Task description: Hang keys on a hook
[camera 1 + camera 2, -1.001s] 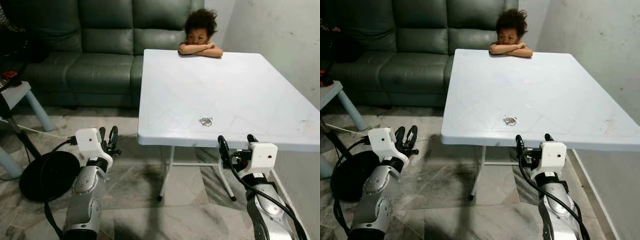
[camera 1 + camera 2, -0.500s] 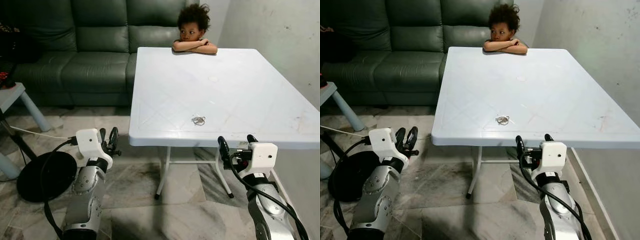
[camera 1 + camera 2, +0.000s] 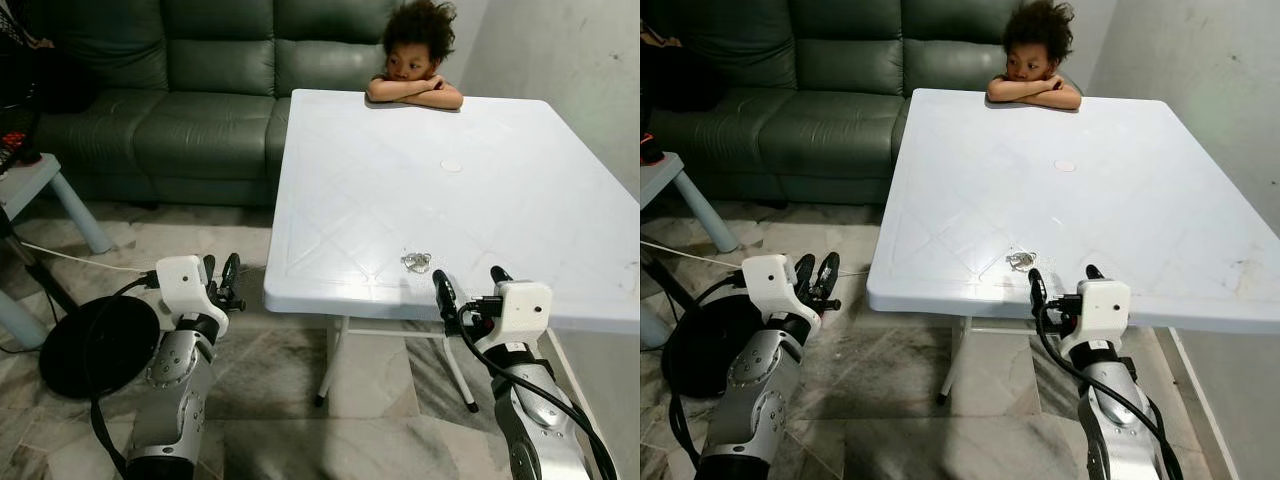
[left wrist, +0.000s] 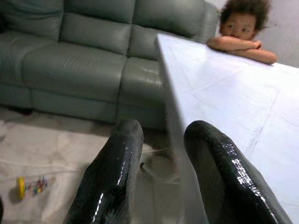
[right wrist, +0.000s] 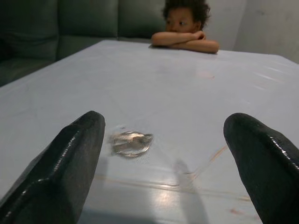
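Head views down over table [image 3: 400,200]

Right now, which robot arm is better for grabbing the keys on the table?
Probably the right. The right gripper is open at the table's near edge, facing the keys. The left gripper hangs beside the table, off to the side.

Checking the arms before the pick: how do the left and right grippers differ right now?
The right gripper is wide open; the left gripper has only a narrow gap between its fingers. The right one sits at the near edge of the white table, facing the keys; the left one is off the table's left side, over the floor. Both have two black fingers and hold nothing.
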### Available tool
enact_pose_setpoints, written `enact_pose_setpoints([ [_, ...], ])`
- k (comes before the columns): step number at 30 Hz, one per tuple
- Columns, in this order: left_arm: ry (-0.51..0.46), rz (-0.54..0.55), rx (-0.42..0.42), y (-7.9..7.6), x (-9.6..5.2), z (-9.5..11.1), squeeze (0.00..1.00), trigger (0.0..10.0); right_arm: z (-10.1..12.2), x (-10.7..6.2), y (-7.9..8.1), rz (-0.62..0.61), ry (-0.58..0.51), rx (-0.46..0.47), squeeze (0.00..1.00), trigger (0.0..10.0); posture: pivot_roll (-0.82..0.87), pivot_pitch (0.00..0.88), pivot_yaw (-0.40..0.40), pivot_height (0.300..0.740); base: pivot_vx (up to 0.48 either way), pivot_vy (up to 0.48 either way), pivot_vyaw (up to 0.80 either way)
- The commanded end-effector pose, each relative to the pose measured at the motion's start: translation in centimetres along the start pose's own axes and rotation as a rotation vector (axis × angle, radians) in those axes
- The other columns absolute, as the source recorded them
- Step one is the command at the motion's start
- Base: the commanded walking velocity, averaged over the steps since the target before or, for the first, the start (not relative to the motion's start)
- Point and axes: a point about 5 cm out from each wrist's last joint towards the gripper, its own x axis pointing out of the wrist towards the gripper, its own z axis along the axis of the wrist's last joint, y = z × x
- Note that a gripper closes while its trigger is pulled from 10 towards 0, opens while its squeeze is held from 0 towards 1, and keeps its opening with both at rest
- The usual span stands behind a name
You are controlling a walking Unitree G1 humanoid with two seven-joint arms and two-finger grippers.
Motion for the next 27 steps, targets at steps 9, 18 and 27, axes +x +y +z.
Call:
enact_pose_setpoints([
  [9, -0.005, -0.005, 0.004, -0.67, 0.06, 0.08, 0.0, 10.0, 0.07, -0.16, -0.45, 0.002, 0.006, -0.005, 0.0, 10.0, 0.07, 0.0, -0.039, 0.74, 0.03, 0.0, 0.0],
  [18, -0.03, -0.012, 0.008, -1.15, -0.11, 0.19, 0.0, 10.0, 0.13, -0.13, -0.23, 0.041, 0.011, -0.007, 0.0, 10.0, 0.07, 0.0, -0.043, 0.74, 0.0, 0.0, 0.0],
  [27, -0.037, -0.027, 0.011, -1.45, -0.11, 0.24, 0.0, 10.0, 0.26, 0.07, -0.38, 0.07, 0.022, -0.057, 0.0, 10.0, 0.07, 0.0, -0.043, 0.74, 0.0, 0.0, 0.09],
])
